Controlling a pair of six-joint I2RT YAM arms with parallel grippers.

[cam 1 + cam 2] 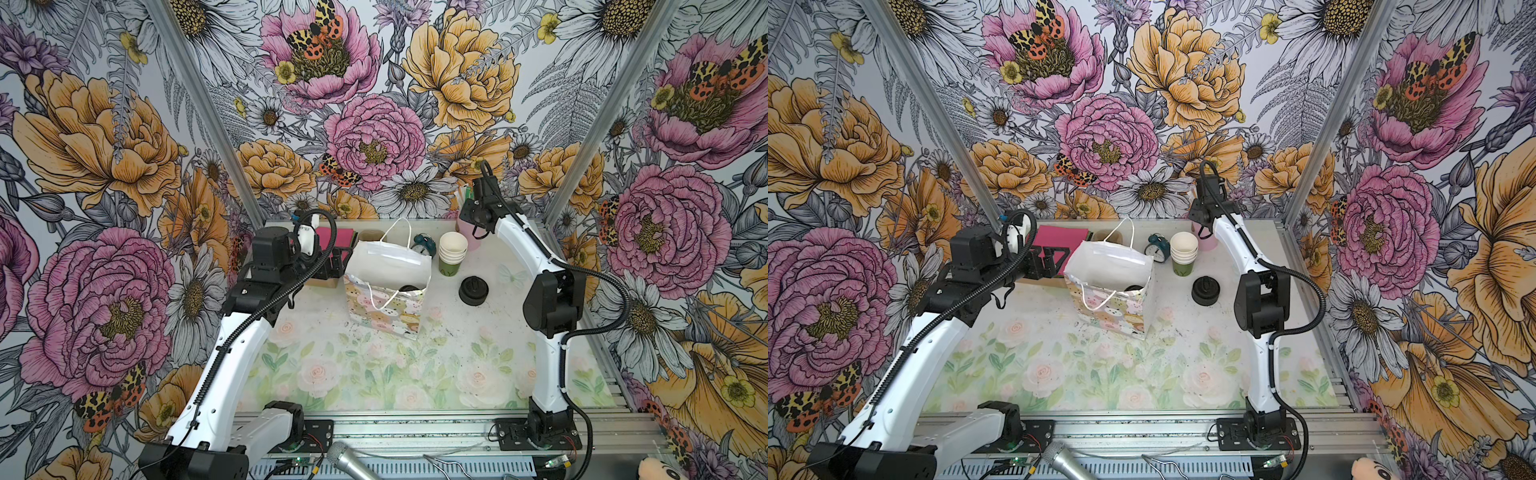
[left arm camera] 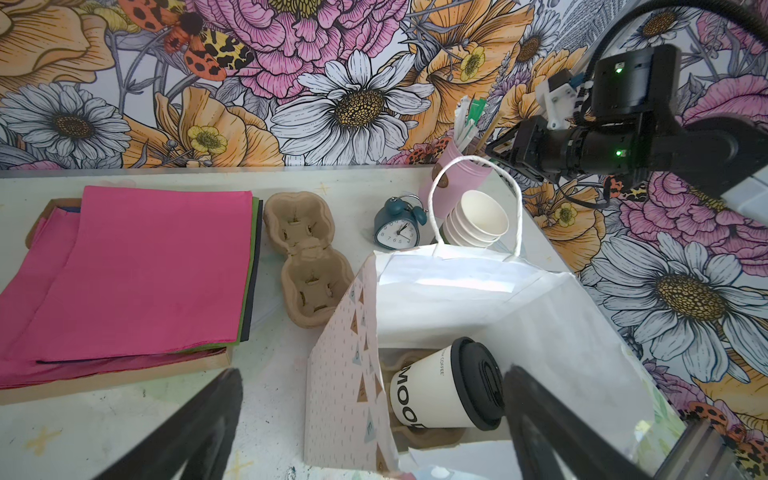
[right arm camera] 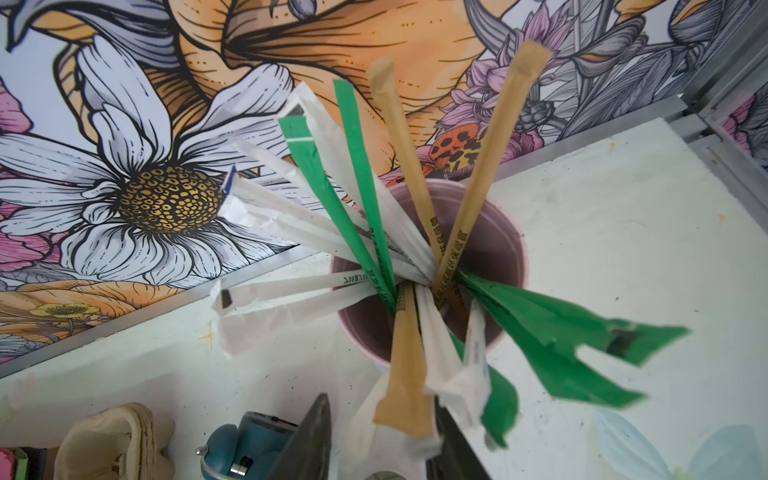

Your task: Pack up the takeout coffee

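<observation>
Takeout coffee (image 2: 440, 386) sits inside the gift bag (image 1: 386, 307), centre of both top views. Left pincer (image 2: 372, 372) gapes wide; right pincer (image 3: 380, 403) straddles wrapped straws (image 3: 401, 374), grip unclear.

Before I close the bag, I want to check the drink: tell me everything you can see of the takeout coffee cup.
The takeout coffee cup is white paper with black lettering and a round black plastic lid, fitted on. It stands upright inside the open white paper bag, resting on a brown pulp carrier. Nothing grips it.
</observation>
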